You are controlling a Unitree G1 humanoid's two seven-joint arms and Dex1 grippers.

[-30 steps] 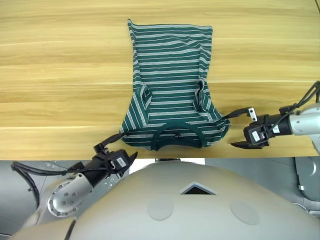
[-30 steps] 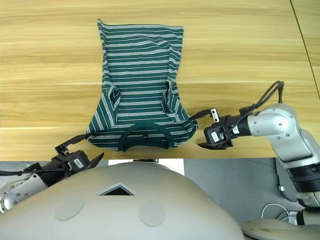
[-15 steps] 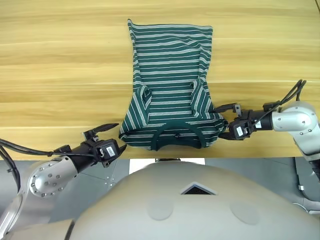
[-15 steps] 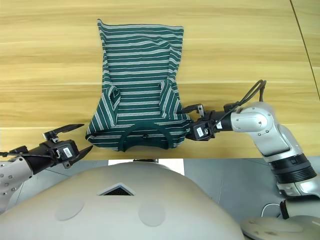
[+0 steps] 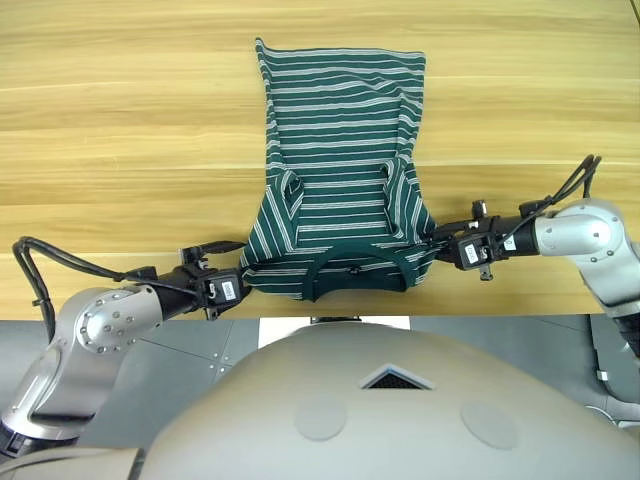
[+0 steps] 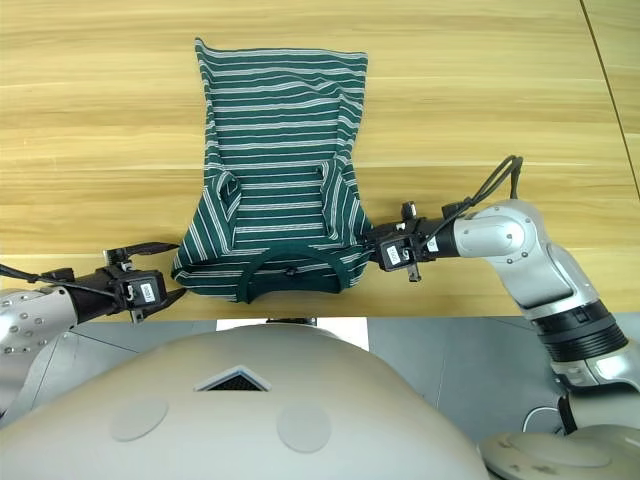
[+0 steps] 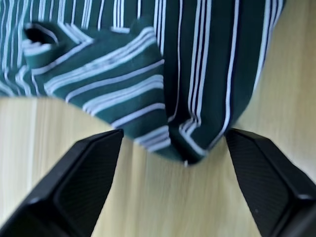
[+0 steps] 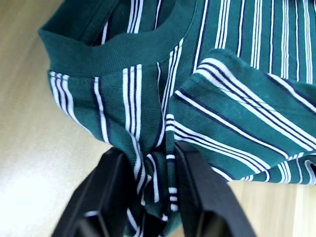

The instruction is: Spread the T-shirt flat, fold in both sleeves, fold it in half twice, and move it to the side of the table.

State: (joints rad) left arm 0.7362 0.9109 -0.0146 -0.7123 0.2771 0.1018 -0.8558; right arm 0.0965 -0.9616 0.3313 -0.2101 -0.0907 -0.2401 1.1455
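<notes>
The green striped T-shirt (image 5: 340, 170) lies on the wooden table (image 5: 120, 120), both sleeves folded onto the body and the collar (image 5: 352, 262) toward me. My left gripper (image 5: 238, 268) is open at the left shoulder corner. In the left wrist view its fingers (image 7: 94, 163) stand wide apart on either side of that corner (image 7: 192, 143), apart from the cloth. My right gripper (image 5: 436, 241) is shut on the right shoulder corner, with striped fabric pinched between its fingers (image 8: 192, 173) in the right wrist view.
The collar end of the shirt lies close to the table's front edge (image 5: 120, 316). Bare wood extends to the left (image 5: 100, 180), right (image 5: 540, 120) and behind the hem (image 5: 340, 20).
My left gripper moved a little way to the left shoulder corner. My right gripper moved left onto the right shoulder corner and shut on it.
</notes>
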